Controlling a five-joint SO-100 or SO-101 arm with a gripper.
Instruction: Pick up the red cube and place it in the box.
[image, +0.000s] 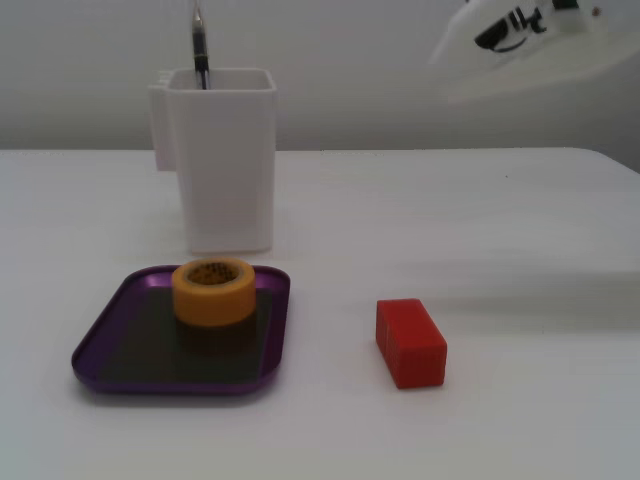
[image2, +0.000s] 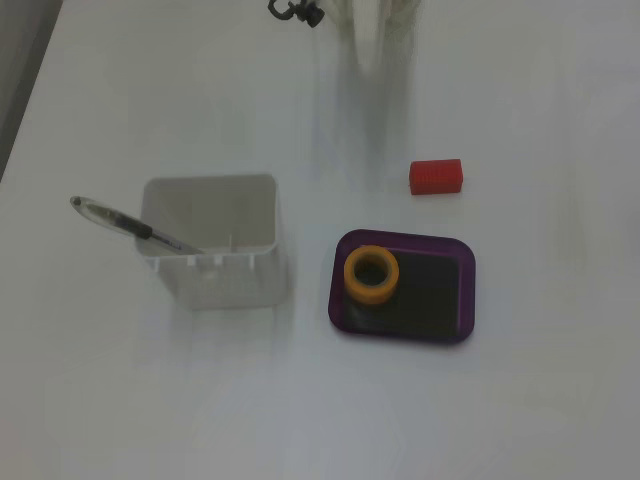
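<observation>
two still cameras on one white tabletop (image: 500, 200), one low and frontal, one looking down from above.

in both fixed views: small solid red oblong block of matte plastic (image: 410, 342) (image2: 436, 176), lying flat on the bare table, untouched, clear of everything else. in the low view, to the right of a shallow purple metallic tray with rounded corners and a dark floor (image: 105, 345), with a strip of table between them. from above, just beyond the tray's (image2: 465, 255) far right corner, near but not touching.

inside the tray, a yellow-orange roll of tape (image: 213, 291) (image2: 371, 275), resting flat with its hole upward (toward the tray's left end as seen from above).

behind the tray in the low view, a tall white square plastic container (image: 222, 165) (image2: 215, 262), upright, with a dark pen (image: 200, 50) (image2: 130, 226) leaning out of it.

top right of the low view: a blurred white part of the arm (image: 530, 45), high above the table. top edge of the overhead view: pale blurred streaks and a small dark shape. claw itself not made out in either view, so no telling how far open, nor whether anything held.
</observation>
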